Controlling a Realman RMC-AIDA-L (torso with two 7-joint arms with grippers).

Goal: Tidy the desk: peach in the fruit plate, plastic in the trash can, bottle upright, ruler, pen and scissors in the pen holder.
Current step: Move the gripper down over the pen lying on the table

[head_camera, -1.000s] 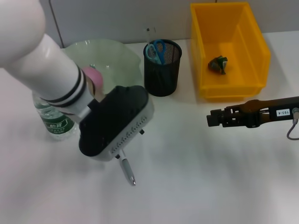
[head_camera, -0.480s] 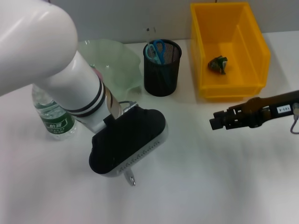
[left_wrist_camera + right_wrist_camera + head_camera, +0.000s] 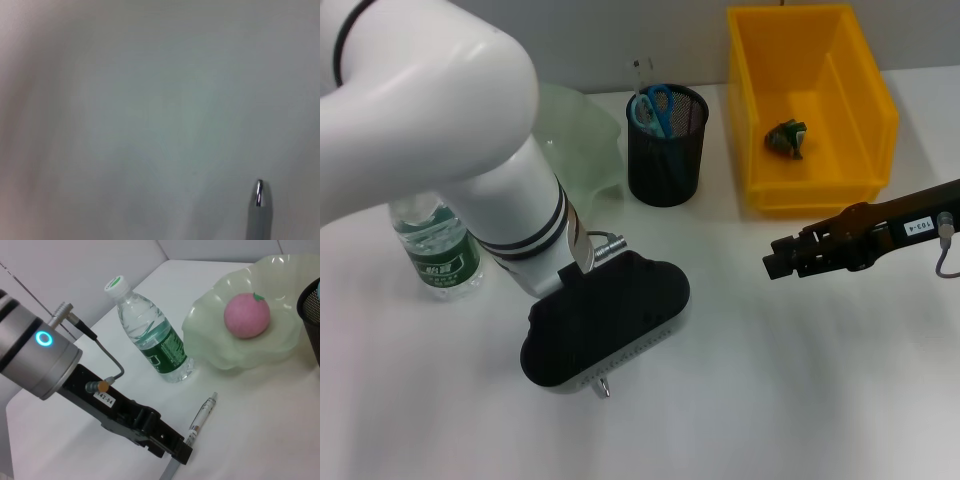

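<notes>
Peach point(image 3: 246, 315) sits in fruit plate point(image 3: 280, 347), plastic point(image 3: 787, 138) in yellow trash can point(image 3: 860, 60), bottle point(image 3: 150, 337) upright, scissors point(image 3: 653, 106) in pen holder point(image 3: 666, 160). Ruler apparently there too, hard to tell. Pen point(image 3: 201, 416) is left, lying on the surface near its front edge. Left pincer point(image 3: 172, 450) is down right at it; finger spread unclear, nothing held by the look of it. Right pincer point(image 3: 778, 264) idles midair near the trash can, state unclear.

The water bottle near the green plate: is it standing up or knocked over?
Upright. The water bottle stands on its base beside the fruit plate, white cap on top.
</notes>
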